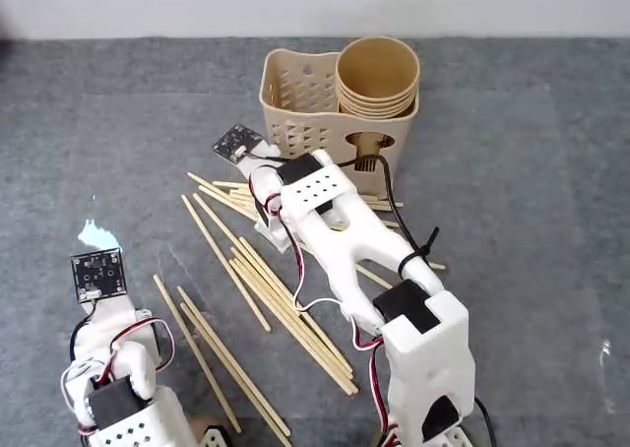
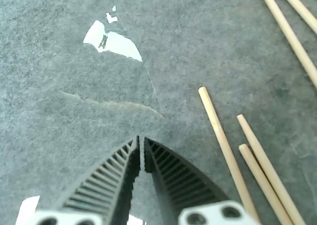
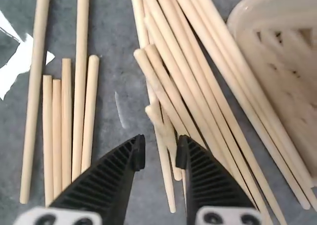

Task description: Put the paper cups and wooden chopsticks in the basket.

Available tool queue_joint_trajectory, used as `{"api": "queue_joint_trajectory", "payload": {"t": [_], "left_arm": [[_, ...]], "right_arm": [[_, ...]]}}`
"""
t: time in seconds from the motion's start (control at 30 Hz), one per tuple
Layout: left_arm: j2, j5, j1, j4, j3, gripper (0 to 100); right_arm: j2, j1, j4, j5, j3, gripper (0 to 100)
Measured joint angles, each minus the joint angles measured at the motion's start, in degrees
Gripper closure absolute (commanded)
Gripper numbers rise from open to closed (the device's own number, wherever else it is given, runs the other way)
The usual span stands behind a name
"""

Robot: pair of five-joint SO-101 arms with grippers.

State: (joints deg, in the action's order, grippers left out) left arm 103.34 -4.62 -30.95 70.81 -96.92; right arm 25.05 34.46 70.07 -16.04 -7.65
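Counter (image 1: 532,221): grey, felt-like, some grip, so sticks shouldn't skate far.

Basket (image 1: 295,122): perforated plastic, tall walls. It stands just ahead of the right fingers (image 3: 119,175) and off to one side, with the wall close.

Paper cups (image 1: 377,78): nested stack already standing in one end of the basket. Light and crushable, leave alone. The basket's other half looks free.

Chopsticks (image 1: 285,304): all on the counter as far as I can see, fanned from the basket foot back towards the left fingers (image 2: 111,180). A dense bunch (image 3: 198,86) lies under and ahead of the right fingers, sticks touching and crossing. A tidier row (image 3: 69,126) sits beside them. My read: light, stiff, round, smooth wood that rolls, slips in a pinch and lies low. Take one around mid-length so it doesn't swing. In the bunch a pinch likely catches two.

Right fingers: narrowly apart, nothing gripped, stick ends right beneath the gap. Left fingers: closed tip to tip, empty, with three stick ends (image 2: 233,150) just beside them, not touching.

Room: right side is tight. The basket wall and crossed sticks crowd the fingers, and the rim needs a clear lift. Left side has open counter away from the sticks, only a torn white patch (image 2: 111,41) ahead.
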Motion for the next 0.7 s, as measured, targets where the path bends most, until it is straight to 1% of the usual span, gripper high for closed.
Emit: {"api": "queue_joint_trajectory", "payload": {"t": [0.07, 0.2, 0.37, 0.43, 0.6, 0.7], "left_arm": [[0.0, 0.0, 0.0, 0.0, 0.0, 99], [0.0, 0.0, 0.0, 0.0, 0.0, 99], [0.0, 0.0, 0.0, 0.0, 0.0, 99], [0.0, 0.0, 0.0, 0.0, 0.0, 99], [0.0, 0.0, 0.0, 0.0, 0.0, 99], [0.0, 0.0, 0.0, 0.0, 0.0, 99]], "right_arm": [[0.0, 0.0, 0.5, 0.0, -0.3, 78.5], [0.2, 0.0, 0.6, 0.0, -0.3, 78.6], [4.1, -0.1, -1.3, -0.2, -0.4, 78.8], [5.3, -0.2, -2.1, -0.2, -1.2, 82.6], [6.2, -0.2, -2.2, -0.2, -2.1, 99.2], [6.3, -0.1, -2.1, -0.1, -2.1, 98.1]]}}
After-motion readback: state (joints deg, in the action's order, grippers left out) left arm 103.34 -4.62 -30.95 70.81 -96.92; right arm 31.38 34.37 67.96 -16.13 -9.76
